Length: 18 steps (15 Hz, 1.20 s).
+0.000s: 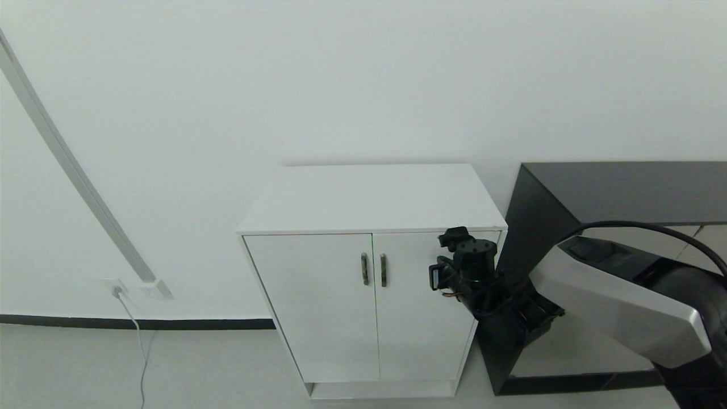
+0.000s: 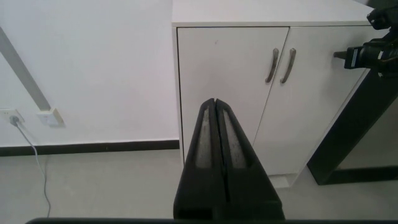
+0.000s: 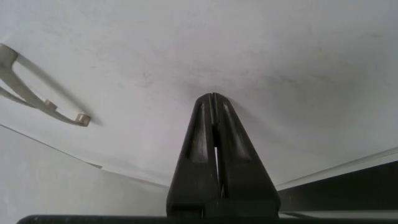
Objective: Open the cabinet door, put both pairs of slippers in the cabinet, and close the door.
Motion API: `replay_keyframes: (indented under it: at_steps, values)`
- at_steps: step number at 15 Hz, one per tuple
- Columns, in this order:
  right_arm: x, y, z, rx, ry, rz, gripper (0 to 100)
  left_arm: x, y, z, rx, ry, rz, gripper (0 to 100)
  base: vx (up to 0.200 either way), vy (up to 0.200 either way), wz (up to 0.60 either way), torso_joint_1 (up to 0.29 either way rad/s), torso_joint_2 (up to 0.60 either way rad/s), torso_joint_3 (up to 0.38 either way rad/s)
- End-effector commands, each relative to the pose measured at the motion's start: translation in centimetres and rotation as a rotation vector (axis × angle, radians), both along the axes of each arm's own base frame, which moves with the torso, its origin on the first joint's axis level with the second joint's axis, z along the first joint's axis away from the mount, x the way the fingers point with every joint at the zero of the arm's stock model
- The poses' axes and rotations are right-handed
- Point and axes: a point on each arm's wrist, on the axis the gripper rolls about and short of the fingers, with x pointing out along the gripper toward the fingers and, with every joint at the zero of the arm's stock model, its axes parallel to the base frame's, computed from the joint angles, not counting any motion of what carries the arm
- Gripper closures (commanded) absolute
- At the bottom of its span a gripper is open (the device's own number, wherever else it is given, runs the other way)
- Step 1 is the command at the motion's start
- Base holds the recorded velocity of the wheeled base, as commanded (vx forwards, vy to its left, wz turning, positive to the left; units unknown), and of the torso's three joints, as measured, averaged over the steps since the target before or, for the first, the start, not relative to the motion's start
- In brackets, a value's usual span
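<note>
Right now you are looking, in the head view, at the white cabinet standing against the wall at the picture's centre. Both doors are lying flush and shut, and the two slim metal handles are standing upright side by side at the middle seam. A black unit is sitting just beside the cabinet at its 3 o'clock.

The right gripper is hanging before the upper part of the right door, at 3 o'clock from the handles. The right wrist view is giving you what the head view is not: this gripper's fingers are pressed together, holding nothing, with their tips right up at the white door panel. You cannot tell whether they are touching it.

The left wrist view is showing you the left gripper, narrow, its fingers meeting on nothing, well apart from the cabinet front. It is also showing a wall socket with a cable trailing to the floor.
</note>
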Motion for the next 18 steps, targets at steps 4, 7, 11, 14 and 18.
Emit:
replay_keyframes:
  at_steps: [4,7,11,14,18]
  values:
    - [0.3,0.1,-0.1,0.0,-0.007,-0.001,100,0.0,0.0,0.0,0.0,0.0,0.0,100,0.0,0.0,0.0,0.0,0.0,0.0]
    - [0.4,0.0,-0.1,-0.004,-0.008,-0.003,100,0.0,0.0,0.0,0.0,0.0,0.0,100,0.0,0.0,0.0,0.0,0.0,0.0]
    - [-1.1,-0.4,0.5,-0.016,0.012,0.007,100,0.0,0.0,0.0,0.0,0.0,0.0,100,0.0,0.0,0.0,0.0,0.0,0.0]
    - [-4.2,-2.3,3.5,-0.016,0.014,0.005,100,0.0,0.0,0.0,0.0,0.0,0.001,100,0.0,0.0,0.0,0.0,0.0,0.0]
    - [-7.9,-5.1,5.4,-0.023,0.017,-0.025,100,0.0,0.0,0.0,0.001,-0.001,0.0,100,0.0,0.0,0.0,0.0,0.0,0.0]
